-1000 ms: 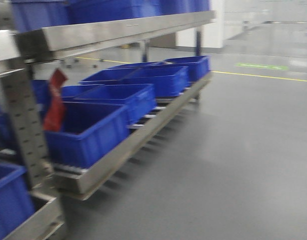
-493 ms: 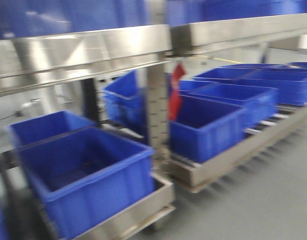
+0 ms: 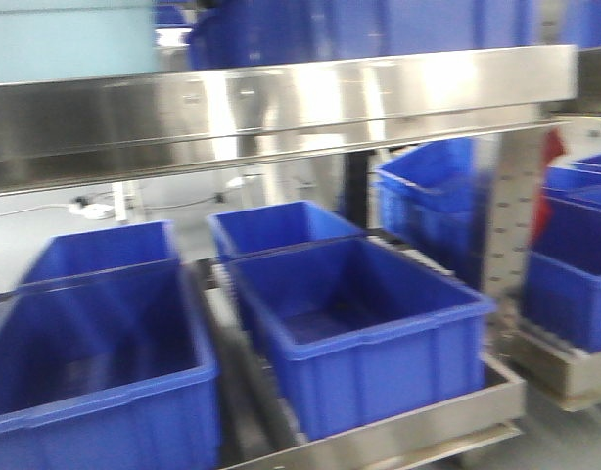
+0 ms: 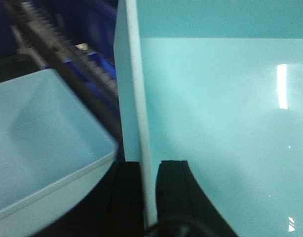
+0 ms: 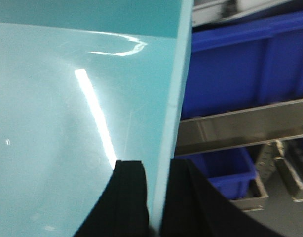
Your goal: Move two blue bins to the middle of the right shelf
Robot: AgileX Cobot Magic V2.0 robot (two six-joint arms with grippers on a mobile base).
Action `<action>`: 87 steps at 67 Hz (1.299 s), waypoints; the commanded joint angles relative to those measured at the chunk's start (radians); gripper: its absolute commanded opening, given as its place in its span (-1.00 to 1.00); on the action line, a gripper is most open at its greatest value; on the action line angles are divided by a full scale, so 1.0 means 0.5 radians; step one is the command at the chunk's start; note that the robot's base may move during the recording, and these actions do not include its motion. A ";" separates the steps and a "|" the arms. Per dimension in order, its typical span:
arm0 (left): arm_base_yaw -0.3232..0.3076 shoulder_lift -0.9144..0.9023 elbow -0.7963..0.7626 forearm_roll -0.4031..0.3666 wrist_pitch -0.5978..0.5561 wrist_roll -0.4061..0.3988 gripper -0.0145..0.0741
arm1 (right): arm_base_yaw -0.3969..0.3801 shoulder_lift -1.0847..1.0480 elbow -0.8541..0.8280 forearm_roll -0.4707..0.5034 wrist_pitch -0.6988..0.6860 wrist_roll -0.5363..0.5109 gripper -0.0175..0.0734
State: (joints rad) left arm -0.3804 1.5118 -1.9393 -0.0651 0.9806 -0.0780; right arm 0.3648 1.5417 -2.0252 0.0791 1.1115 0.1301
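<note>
Both left gripper [image 4: 149,167] and right gripper [image 5: 156,168] fingers [image 5: 129,197] clamp walls of one pale bin [image 4: 215,123]; several blue bins [image 3: 359,323] sit on the lower shelf [image 3: 418,416].

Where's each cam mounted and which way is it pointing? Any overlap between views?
Front: on the rig, facing a steel shelf with blue bins on its lower level; blurred, no robot parts show.
Left wrist: looks along the left gripper, shut on the wall of a pale bin.
Right wrist: looks along the right gripper, shut on a pale bin wall; blue bins beyond.
Shared: both wrists show a gripped pale wall, probably opposite sides of one bin.
</note>
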 commanded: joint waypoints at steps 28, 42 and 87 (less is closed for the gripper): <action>-0.004 -0.016 -0.027 -0.018 -0.070 0.012 -0.92 | -0.007 -0.033 -0.018 0.007 -0.102 -0.047 -0.95; -0.004 -0.016 -0.027 -0.018 -0.070 0.012 -0.92 | -0.007 -0.033 -0.018 0.007 -0.102 -0.047 -0.95; -0.004 -0.016 -0.027 -0.018 -0.070 0.012 -0.92 | -0.007 -0.033 -0.018 0.007 -0.102 -0.047 -0.95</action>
State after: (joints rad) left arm -0.3804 1.5118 -1.9393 -0.0633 0.9806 -0.0780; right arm 0.3648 1.5417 -2.0252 0.0791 1.1115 0.1300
